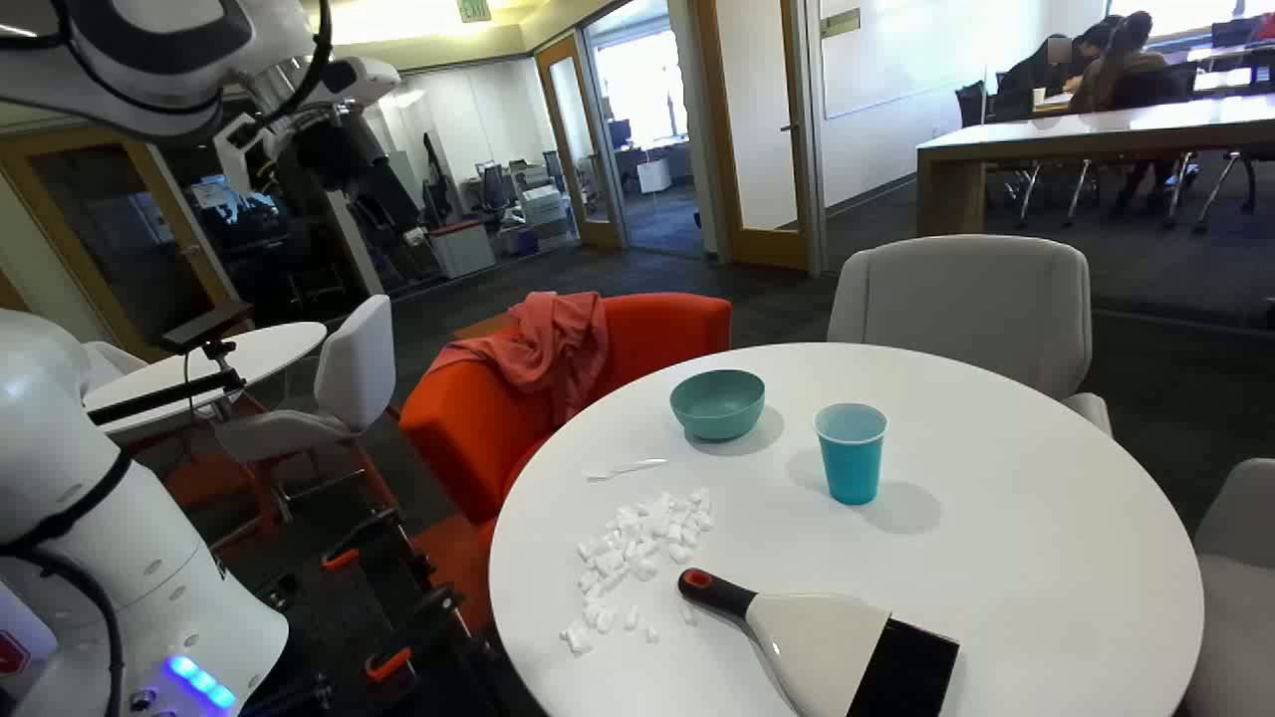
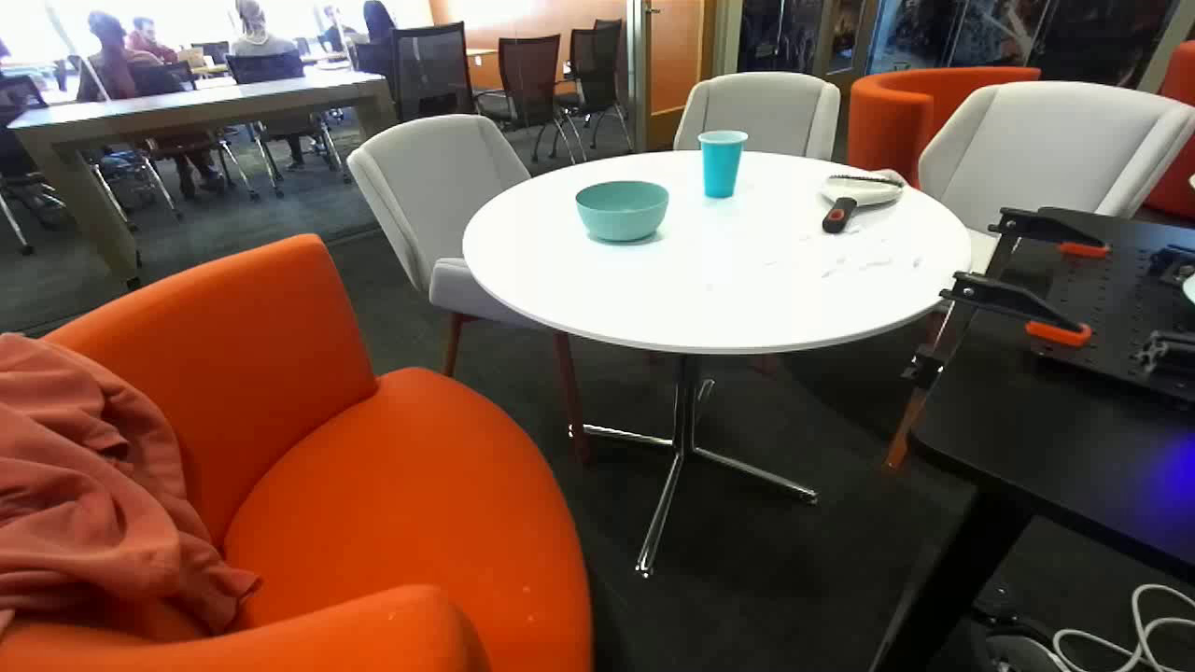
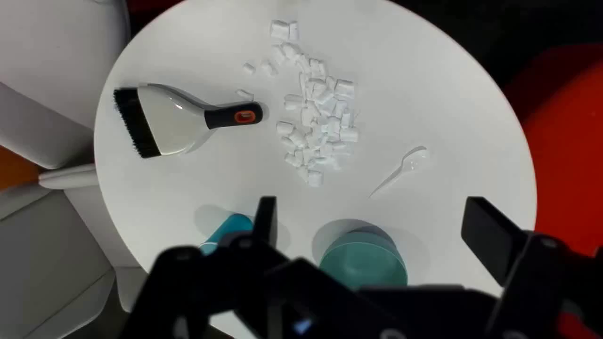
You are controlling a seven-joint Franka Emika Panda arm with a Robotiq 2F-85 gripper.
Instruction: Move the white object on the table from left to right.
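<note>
"Since several white things are seen on the round table [image 1: 1036, 538], can the one that is meant be picked out?"

"That cannot be told for certain. In an exterior view, small white pieces [image 1: 645, 541] are loosely heaped on the left part of the table, and a few are scattered singly toward its near edge."

"And where are the other white things placed?"

"To the right of the pieces, toward the near edge, a white-bodied brush [image 1: 812, 642] is laid flat, with its dark handle [image 1: 721, 595] turned left toward them. On the far side of the pieces, and apart from them, a white spoon [image 1: 637, 466] is laid."

"What is set farther off?"

"At the far side, a green bowl [image 1: 717, 410] is stood upright; to its right and a little nearer, a blue cup [image 1: 853, 460] is stood upright, apart from the bowl."

"How are the jaws of the gripper [image 3: 370, 223] held?"

"Wide apart, as is shown in the wrist view. At the left, the gripper is held high by the arm [image 1: 149, 70], well apart from the table."

"What is placed around the table?"

"An orange armchair [image 1: 657, 334], over which a reddish cloth [image 1: 553, 344] is draped, at the left, and a grey chair [image 1: 961, 304] at the far right."
</note>
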